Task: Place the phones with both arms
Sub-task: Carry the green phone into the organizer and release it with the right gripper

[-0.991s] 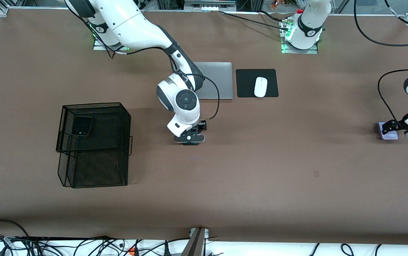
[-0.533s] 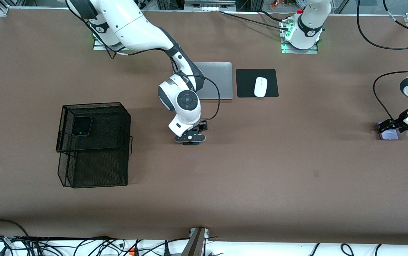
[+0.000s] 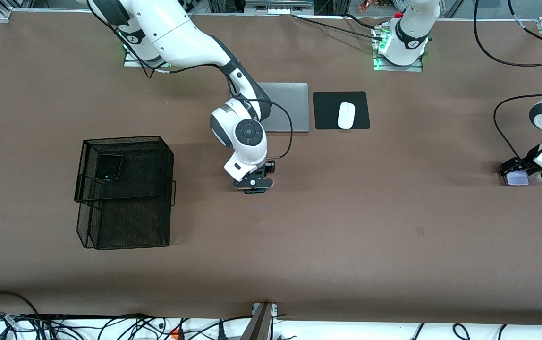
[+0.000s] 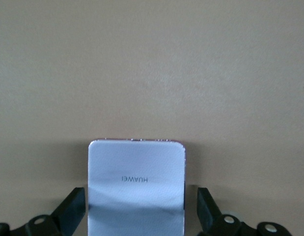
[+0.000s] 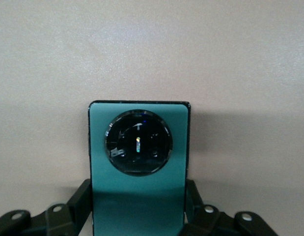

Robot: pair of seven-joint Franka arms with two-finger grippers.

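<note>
While the black flip phone (image 3: pixel 109 167) lies in the black mesh tray (image 3: pixel 124 191), the right gripper (image 3: pixel 254 187) pinches the long green phone (image 5: pixel 138 167) mid-worktop; the left gripper (image 3: pixel 515 173) straddles, spread, the lilac-white phone (image 4: pixel 136 187) at the left arm's end.

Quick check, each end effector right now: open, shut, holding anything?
Left end effector: open, fingers astride the lilac-white phone on the table, with gaps on both sides.
Right end effector: shut on the green phone, down at the table.

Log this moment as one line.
right gripper: shut on green phone | left gripper: open around white phone | black phone: in basket
</note>
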